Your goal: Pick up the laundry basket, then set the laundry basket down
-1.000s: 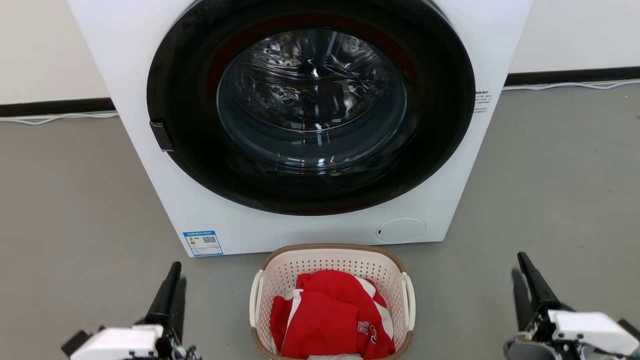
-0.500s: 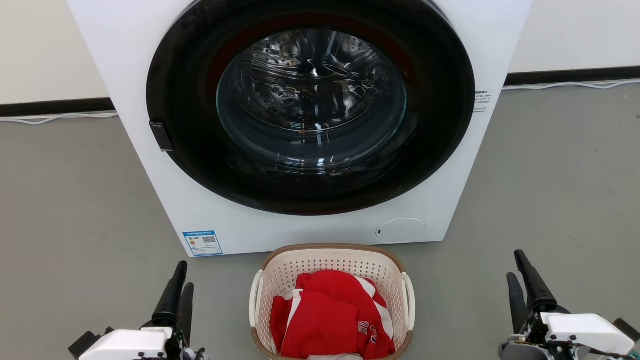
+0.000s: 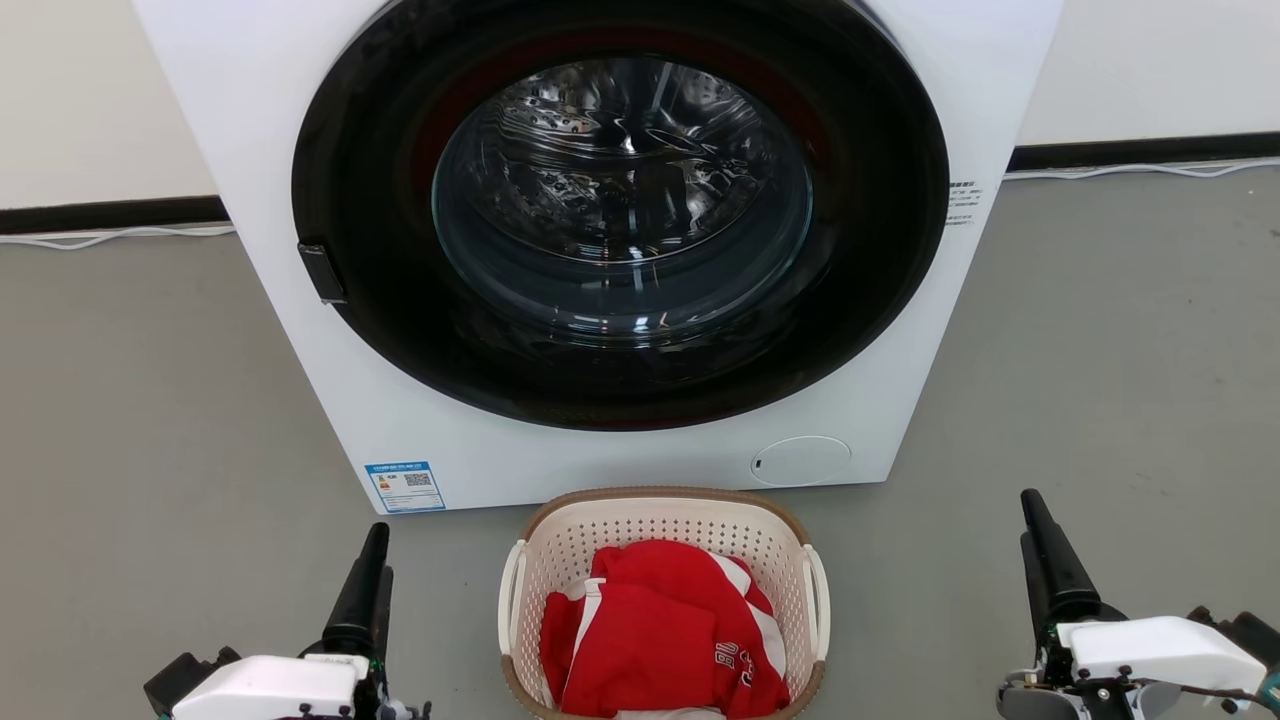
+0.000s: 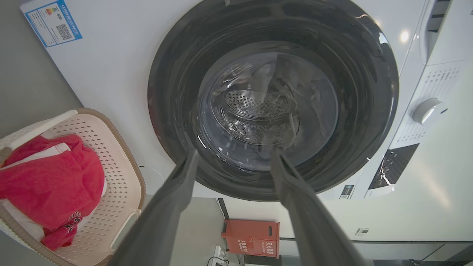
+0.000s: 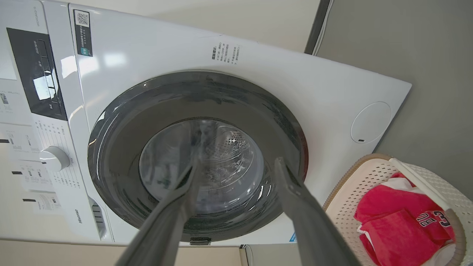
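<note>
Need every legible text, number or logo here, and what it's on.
"Hisense": washer front, by the control panel, sideways in the right wrist view.
"BU": red shirt in the basket; digits beside it partly hidden by folds.
Too small or blurred: blue label, fine print and control panel on the washer; white characters on the red box.

Head view: light looking bright, even, diffuse, coming from overhead; pic sharp, no motion blur. Door glass (image 3: 622, 200) throwing reflections off drum; shadows on floor (image 3: 150, 400) showing faint. Wrist views: lamp glare spotting washer (image 4: 111, 74) front, top rt in left wrist view, on ctrl panel (image 5: 37, 74) in right. Wide-angle lens bending washer edges. Near lens, left gripper (image 4: 234, 152) and right gripper (image 5: 236, 163) looking soft, out of focus; bkgd sharp.
</note>
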Robot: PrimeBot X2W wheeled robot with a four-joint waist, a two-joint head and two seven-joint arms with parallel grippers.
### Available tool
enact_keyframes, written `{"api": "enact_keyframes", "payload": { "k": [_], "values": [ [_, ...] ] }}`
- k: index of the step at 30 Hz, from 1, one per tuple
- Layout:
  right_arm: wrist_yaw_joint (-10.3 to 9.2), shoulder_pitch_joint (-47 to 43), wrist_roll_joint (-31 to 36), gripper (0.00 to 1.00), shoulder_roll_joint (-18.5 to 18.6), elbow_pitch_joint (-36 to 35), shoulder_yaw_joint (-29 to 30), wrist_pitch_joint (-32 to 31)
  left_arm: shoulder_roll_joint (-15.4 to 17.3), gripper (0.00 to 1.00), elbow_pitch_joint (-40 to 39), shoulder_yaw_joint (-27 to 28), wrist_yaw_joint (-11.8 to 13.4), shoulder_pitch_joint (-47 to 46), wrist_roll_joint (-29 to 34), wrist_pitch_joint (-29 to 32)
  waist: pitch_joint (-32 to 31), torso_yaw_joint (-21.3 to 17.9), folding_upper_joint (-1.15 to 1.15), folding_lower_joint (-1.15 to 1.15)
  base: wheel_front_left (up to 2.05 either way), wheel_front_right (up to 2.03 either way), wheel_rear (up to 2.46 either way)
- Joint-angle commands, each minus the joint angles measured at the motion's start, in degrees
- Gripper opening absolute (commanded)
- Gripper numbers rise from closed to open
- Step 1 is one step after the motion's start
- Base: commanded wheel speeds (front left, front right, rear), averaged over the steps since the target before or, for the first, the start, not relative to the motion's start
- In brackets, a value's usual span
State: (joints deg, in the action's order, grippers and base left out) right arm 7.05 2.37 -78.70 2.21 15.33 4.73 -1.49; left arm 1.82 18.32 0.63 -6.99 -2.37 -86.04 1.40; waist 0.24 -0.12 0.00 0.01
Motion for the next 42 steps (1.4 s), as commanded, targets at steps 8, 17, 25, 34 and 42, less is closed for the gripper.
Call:
{"api": "enact_keyframes", "payload": {
  "k": [8, 17, 25, 34, 42],
  "values": [
    [0.14, 0.7, 9.0, 1.0, 1.3, -3.0, -1.4, 1.9, 0.5, 1.0, -1.3, -0.4, -0.2, -1.2, 6.0, -1.8, -0.1, 0.0, 0.0, -0.01, 0.0, 0.0, 0.0],
    [0.17, 0.4, 17.8, 1.0, 2.4, -3.8, -2.9, 3.4, 0.6, 1.0, -1.3, -0.6, -0.2, -1.1, 13.6, -3.3, -0.1, -0.1, 0.0, -0.01, 0.0, 0.0, 0.0],
    [0.2, 0.1, 25.6, 1.0, 3.2, -4.0, -3.9, 4.9, 0.9, 1.0, -1.2, -1.3, -0.3, -0.9, 20.8, -4.8, -0.2, -0.3, 0.0, -0.01, 0.0, 0.0, 0.0],
    [0.24, -0.1, 32.6, 1.0, 4.1, -4.1, -4.8, 6.4, 1.5, 1.0, -1.1, -1.8, -0.3, -0.8, 28.3, -6.3, -0.2, -0.5, 0.0, -0.01, 0.0, 0.0, 0.0],
    [0.26, -0.1, 37.8, 1.0, 4.6, -4.2, -5.5, 7.6, 1.8, 1.0, -1.0, -2.4, -0.3, -0.8, 33.9, -7.5, -0.2, -0.5, 0.0, -0.01, 0.0, 0.0, 0.0]
  ]
}}
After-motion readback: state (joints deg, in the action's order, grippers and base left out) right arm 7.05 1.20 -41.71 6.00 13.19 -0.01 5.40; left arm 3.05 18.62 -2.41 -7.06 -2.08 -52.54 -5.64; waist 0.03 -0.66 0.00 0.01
